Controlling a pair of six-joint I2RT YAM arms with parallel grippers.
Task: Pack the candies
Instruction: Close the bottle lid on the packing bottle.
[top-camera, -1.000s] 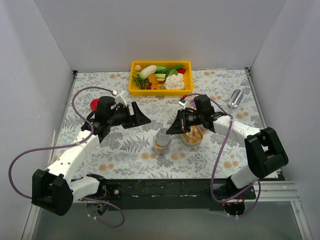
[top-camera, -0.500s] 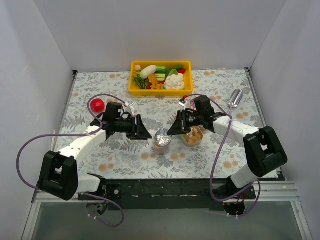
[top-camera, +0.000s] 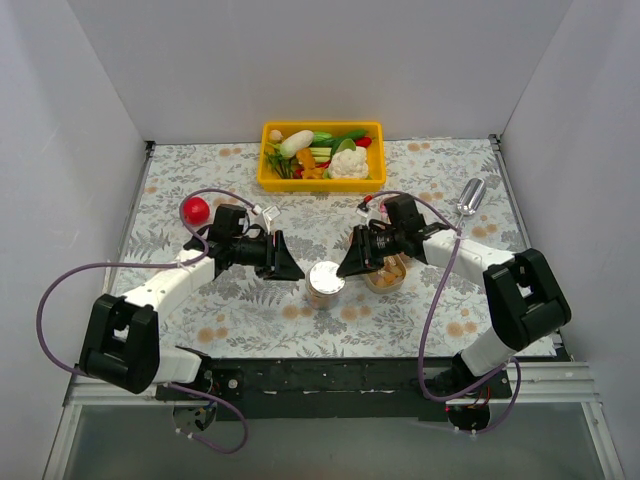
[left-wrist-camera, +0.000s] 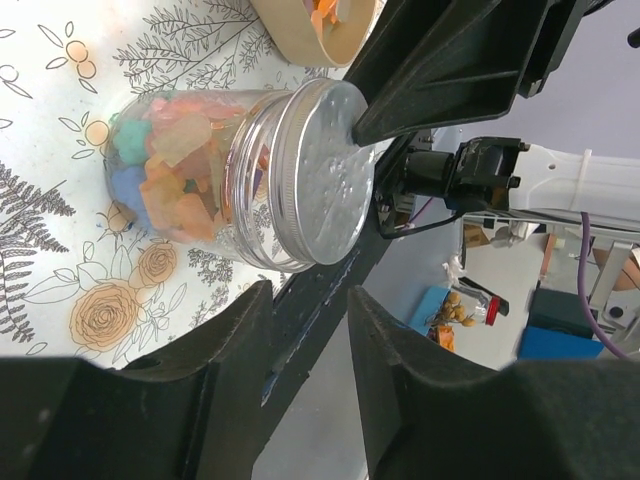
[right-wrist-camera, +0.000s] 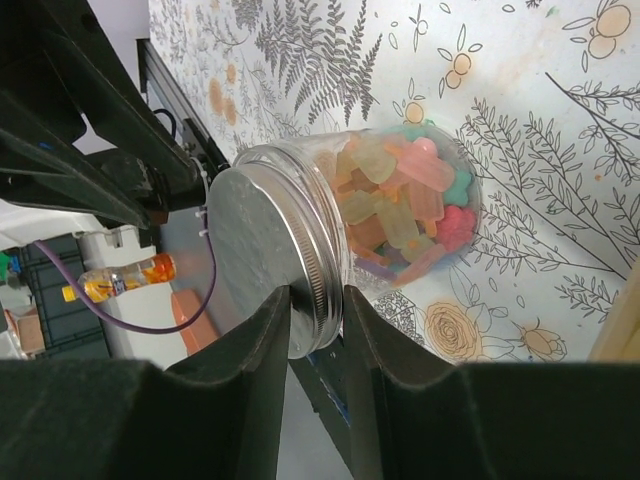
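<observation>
1. A glass jar (top-camera: 325, 285) with a silver lid (left-wrist-camera: 335, 170) stands upright near the middle of the worktop's (top-camera: 250, 320) near edge. Pastel and orange candies (right-wrist-camera: 405, 200) fill it.
2. The left gripper (left-wrist-camera: 310, 300) hovers just left of the jar, jaws narrow and empty.
3. The right gripper (right-wrist-camera: 315, 300) hangs just right of it, jaws narrow. The lid's rim shows in their gap, but I cannot tell whether they grip it.
4. A bowl (left-wrist-camera: 290, 35) of orange-tan candies sits just right of the jar.
5. A red ball (top-camera: 194, 209) lies toward the left edge.
6. A yellow bin (top-camera: 321, 184) of toy vegetables (top-camera: 345, 160) sits at the far edge.

Lidded jar (left-wrist-camera: 255, 175) of pastel candies (left-wrist-camera: 170, 165), floral table (left-wrist-camera: 55, 240), left gripper (left-wrist-camera: 308, 300) parted below
</observation>
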